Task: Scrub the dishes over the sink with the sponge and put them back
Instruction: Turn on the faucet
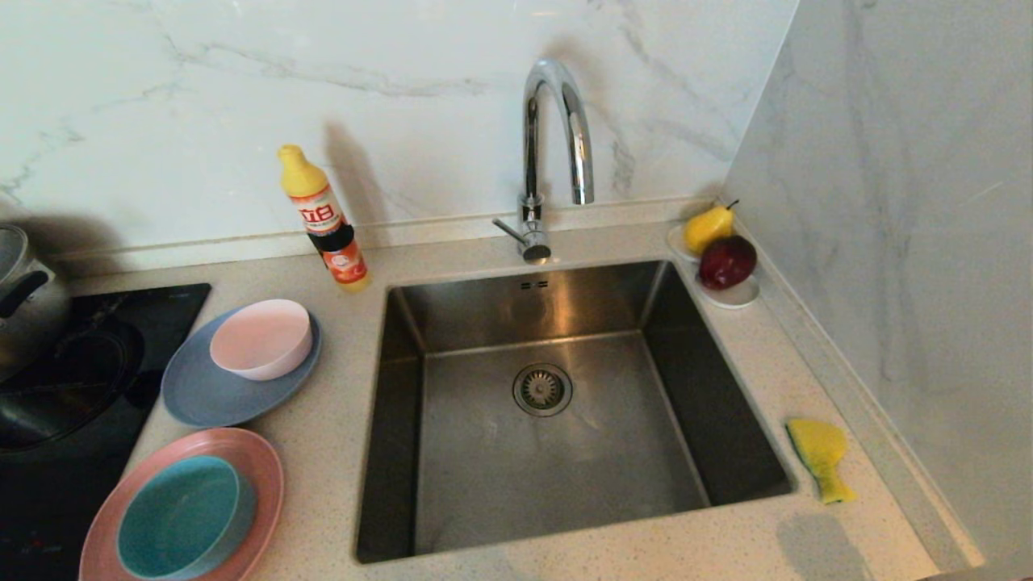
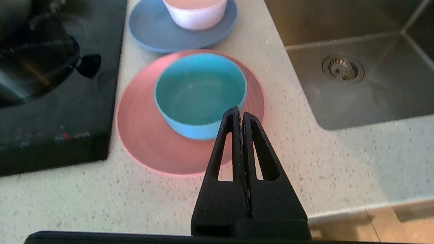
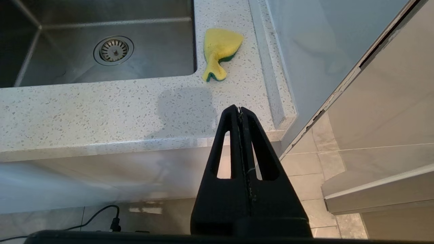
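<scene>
Left of the steel sink (image 1: pixel 565 452), a pale pink bowl (image 1: pixel 262 337) sits on a grey-blue plate (image 1: pixel 202 395), and a teal bowl (image 1: pixel 186 516) sits on a pink plate (image 1: pixel 262 464). The bent yellow sponge (image 1: pixel 821 456) lies on the counter to the right of the sink. Neither arm shows in the head view. My left gripper (image 2: pixel 239 112) is shut and empty, hovering near the counter's front edge just short of the teal bowl (image 2: pixel 200 91). My right gripper (image 3: pixel 239 110) is shut and empty, held off the counter's front corner, apart from the sponge (image 3: pixel 218 51).
A yellow detergent bottle (image 1: pixel 324 219) stands behind the plates, and the chrome faucet (image 1: pixel 553 153) rises behind the sink. A small white dish with a pear (image 1: pixel 708 227) and a dark red fruit (image 1: pixel 726 261) sits in the back right corner. A black cooktop (image 1: pixel 73 387) with a steel pot (image 1: pixel 24 290) lies far left.
</scene>
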You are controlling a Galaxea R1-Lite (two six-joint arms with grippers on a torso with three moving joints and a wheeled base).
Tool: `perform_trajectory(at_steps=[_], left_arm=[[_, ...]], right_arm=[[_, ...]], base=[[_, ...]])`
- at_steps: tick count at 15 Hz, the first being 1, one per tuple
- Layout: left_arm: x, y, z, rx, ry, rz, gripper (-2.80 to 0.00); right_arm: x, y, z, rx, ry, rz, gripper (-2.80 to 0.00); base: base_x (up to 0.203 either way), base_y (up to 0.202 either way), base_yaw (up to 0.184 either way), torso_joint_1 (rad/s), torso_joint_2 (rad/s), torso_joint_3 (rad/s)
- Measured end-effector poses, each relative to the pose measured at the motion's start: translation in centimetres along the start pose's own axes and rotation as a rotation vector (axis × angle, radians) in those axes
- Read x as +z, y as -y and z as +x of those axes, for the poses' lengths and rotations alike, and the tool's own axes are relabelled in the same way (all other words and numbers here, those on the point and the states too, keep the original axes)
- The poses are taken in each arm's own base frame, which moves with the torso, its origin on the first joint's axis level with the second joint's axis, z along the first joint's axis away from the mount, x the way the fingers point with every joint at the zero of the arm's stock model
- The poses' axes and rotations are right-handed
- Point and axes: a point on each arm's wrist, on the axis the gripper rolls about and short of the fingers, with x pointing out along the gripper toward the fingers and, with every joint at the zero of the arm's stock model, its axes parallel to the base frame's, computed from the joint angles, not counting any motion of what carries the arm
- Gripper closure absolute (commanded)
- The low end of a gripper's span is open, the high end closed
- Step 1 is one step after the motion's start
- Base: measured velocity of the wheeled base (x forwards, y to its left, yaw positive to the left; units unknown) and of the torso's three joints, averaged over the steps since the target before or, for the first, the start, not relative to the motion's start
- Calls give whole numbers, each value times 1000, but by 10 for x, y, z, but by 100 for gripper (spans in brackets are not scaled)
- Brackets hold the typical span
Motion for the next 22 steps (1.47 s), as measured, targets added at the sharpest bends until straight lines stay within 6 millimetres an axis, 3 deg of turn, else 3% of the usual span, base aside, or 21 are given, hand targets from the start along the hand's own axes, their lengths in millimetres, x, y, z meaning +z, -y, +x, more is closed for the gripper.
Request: perform_trajectory(at_steps=[2, 7, 10, 12, 14, 16, 19, 22], left_arm=[[9, -1, -2, 3, 41, 3, 0], [90, -5, -35, -81, 182, 21, 0], [144, -8, -18, -177, 129, 21, 0], [183, -11, 8, -258, 114, 19, 0], [223, -13, 51, -361, 107, 18, 0], [249, -12, 104, -471, 76, 7, 0], [263, -3, 184, -598, 20, -18, 0], [259, 20, 252, -676, -16, -38, 0]], right_arm=[[0, 0, 0, 0, 0, 0, 0], [0, 0, 0, 0, 0, 0, 0], [0, 0, 0, 0, 0, 0, 0], [0, 0, 0, 0, 0, 0, 0], [0, 0, 0, 0, 0, 0, 0], [0, 0, 0, 0, 0, 0, 0], [0, 0, 0, 0, 0, 0, 0], [0, 0, 0, 0, 0, 0, 0]], base=[[0, 0, 0, 0, 0, 0], [0, 0, 0, 0, 0, 0], [0, 0, 0, 0, 0, 0], [0, 0, 0, 0, 0, 0], [0, 0, 0, 0, 0, 0], [0, 0, 0, 0, 0, 0], [0, 0, 0, 0, 0, 0], [0, 0, 0, 0, 0, 0]])
